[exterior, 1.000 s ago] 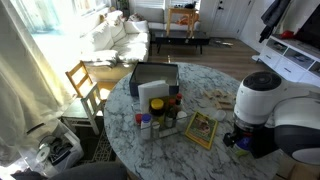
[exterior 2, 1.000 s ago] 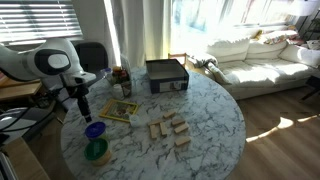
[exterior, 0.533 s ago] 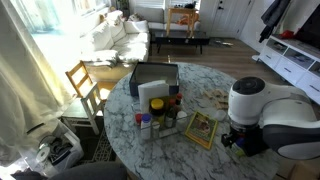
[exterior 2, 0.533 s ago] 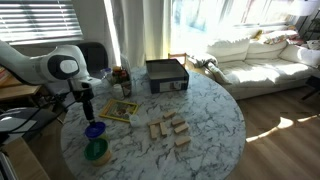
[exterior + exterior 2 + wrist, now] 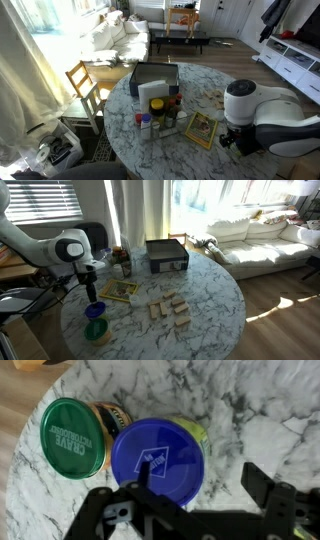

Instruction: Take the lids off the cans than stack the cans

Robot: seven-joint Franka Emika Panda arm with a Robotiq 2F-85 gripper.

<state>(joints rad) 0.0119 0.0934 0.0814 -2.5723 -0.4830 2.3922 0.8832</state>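
In the wrist view two cans stand side by side on the marble table near its edge. One has a green lid over a tan-orange can. The other has a blue lid over a pale can. My gripper is open just above the blue-lidded can, one finger over the lid and one to its right over bare table. In an exterior view the blue lid and green lid sit below the gripper. In the opposite exterior view the arm hides the cans.
A black box stands at the table's far side, with clustered condiment bottles beside it. A picture card lies near the cans and wooden blocks lie mid-table. The table edge runs close to the green-lidded can.
The arm has come down a little toward the blue-lidded can. The cans and lids have not moved.
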